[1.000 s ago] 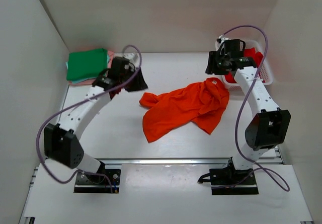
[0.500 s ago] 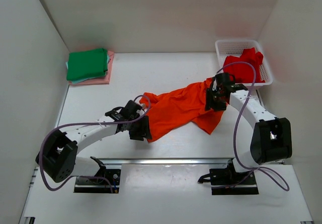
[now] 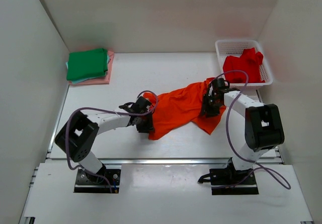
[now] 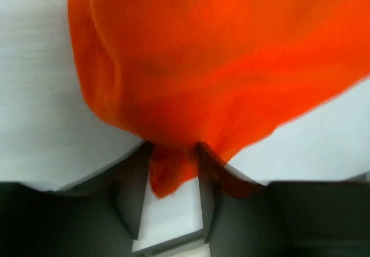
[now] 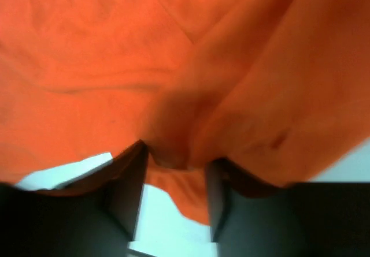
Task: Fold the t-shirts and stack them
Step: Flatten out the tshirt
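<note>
Two slim white arms with bulky black joint housings, each trailing a looping purple cable. The left tool (image 3: 145,124) and right tool (image 3: 209,108) are black, with dark grey fingers (image 4: 132,202).

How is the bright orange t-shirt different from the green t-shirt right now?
The bright orange cloth t-shirt lies crumpled mid-table; the green cloth t-shirt is folded flat at the far left corner. The orange one has cloth between both end effectors' fingers; the green one tops a stack, untouched. Both are plain, single-colour.
</note>
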